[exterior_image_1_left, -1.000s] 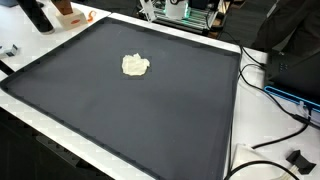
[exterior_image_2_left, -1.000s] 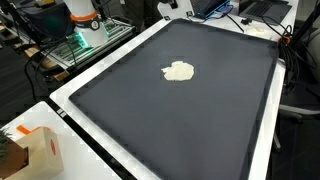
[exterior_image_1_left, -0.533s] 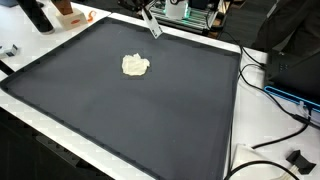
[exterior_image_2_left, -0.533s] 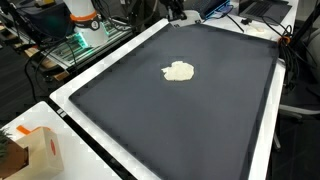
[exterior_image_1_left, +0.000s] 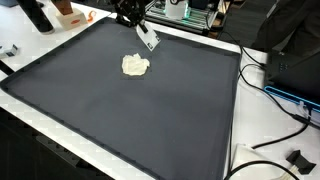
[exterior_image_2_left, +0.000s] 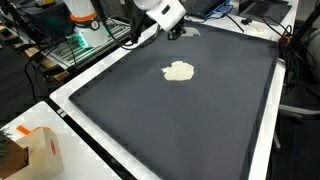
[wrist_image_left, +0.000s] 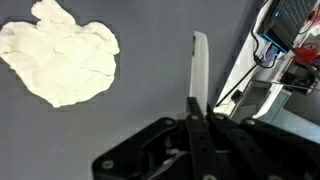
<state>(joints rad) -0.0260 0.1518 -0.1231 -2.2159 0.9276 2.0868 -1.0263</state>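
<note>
Pinching a thin white scraper (wrist_image_left: 200, 70) between fingers pressed together on its near end, our tool (wrist_image_left: 198, 112) hangs over the far part of the dark mat (exterior_image_1_left: 150, 115) that covers the counter (exterior_image_2_left: 62, 100). In an exterior view the scraper (exterior_image_1_left: 148, 38) slants down from the tool (exterior_image_1_left: 136, 25) towards the mat. Its free end is near the pale lump (exterior_image_1_left: 135, 65) but apart from it, and we cannot tell whether that end touches the mat. The lump lies alone on the mat, roughly midway across and nearer the far edge, crumpled and soft-looking. The wrist view shows it (wrist_image_left: 60, 55) off to one side of the scraper, not in line with it.

We judge the grip to be the weakest link. Only a short length of the scraper sits between the fingers, so any push on the long free end would lever it, and it could twist or slide out. If the tip met the mat steeply, it might catch on the surface and bend or snap rather than glide. The lump looks light and unanchored. A nudge from the side could send it skidding or rolling away from the tip, or smear it if it is sticky. Given the offset in the wrist view, a straight push along the scraper's line would pass beside the lump.
</note>
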